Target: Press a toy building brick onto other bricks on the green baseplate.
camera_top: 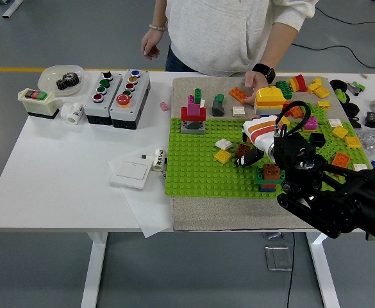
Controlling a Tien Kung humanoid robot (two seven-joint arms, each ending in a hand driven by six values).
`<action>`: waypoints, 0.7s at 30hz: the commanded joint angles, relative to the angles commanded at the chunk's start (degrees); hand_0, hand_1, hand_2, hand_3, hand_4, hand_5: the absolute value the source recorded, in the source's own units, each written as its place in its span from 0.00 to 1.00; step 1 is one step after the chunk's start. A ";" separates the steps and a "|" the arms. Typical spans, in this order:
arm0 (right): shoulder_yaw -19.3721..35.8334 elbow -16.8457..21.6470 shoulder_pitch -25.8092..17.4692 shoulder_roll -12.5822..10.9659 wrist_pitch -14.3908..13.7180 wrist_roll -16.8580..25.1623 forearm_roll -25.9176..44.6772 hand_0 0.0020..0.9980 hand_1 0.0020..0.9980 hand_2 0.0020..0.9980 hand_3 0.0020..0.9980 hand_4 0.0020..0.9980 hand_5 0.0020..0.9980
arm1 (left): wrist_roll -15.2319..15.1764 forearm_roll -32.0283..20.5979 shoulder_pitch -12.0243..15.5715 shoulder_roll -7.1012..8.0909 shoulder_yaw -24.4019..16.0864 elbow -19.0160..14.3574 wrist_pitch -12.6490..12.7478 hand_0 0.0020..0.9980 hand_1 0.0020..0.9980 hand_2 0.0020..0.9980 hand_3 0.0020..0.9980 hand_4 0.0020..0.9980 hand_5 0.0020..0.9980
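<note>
The robot's right hand [254,142] reaches over the green baseplate [193,170] from the lower right, and its dark fingertips are curled around a small brown brick [242,151], so the hand looks closed on this brick, though the wrist hides part of the grip. The brick is low over the plate, just beside a yellow flat brick [223,156] at nine o'clock from it and a white brick [224,144] at ten o'clock. At about four o'clock from the held brick stands a small stack with a brown top [270,176], near but not touching. I judge that the step in hand is pressing the brick, which is already in its place. The next move needs the brick to be pushed straight down. Which bricks are the target, I cannot tell. At the far side a person's hand [256,81] rests at the loose bricks around twelve o'clock. The left arm is out of view.
</note>
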 joint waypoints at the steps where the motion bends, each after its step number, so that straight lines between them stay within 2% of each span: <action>1: 0.00 -0.04 -0.01 0.00 -0.02 0.01 0.05 0.50 0.53 0.58 0.56 0.96 0.51 | -0.01 -0.01 -0.01 0.00 0.01 0.00 0.00 0.47 0.58 0.73 0.78 0.81 0.82; 8: 0.12 -1.63 0.28 0.48 -0.39 0.57 1.07 0.49 0.53 0.58 0.56 0.94 0.52 | -0.08 0.03 -0.35 0.03 0.09 -0.04 0.07 0.47 0.58 0.73 0.78 0.81 0.81; 9: 0.08 -1.77 0.35 0.51 -0.35 0.65 1.22 0.49 0.53 0.58 0.56 0.94 0.56 | -0.09 0.03 -0.40 0.04 0.12 -0.05 0.06 0.46 0.58 0.73 0.78 0.81 0.81; 21: -0.27 -3.40 0.61 1.32 -0.51 1.41 1.65 0.49 0.52 0.58 0.56 0.93 0.57 | -0.05 0.32 -0.61 0.06 0.08 -0.07 0.21 0.46 0.57 0.73 0.78 0.81 0.81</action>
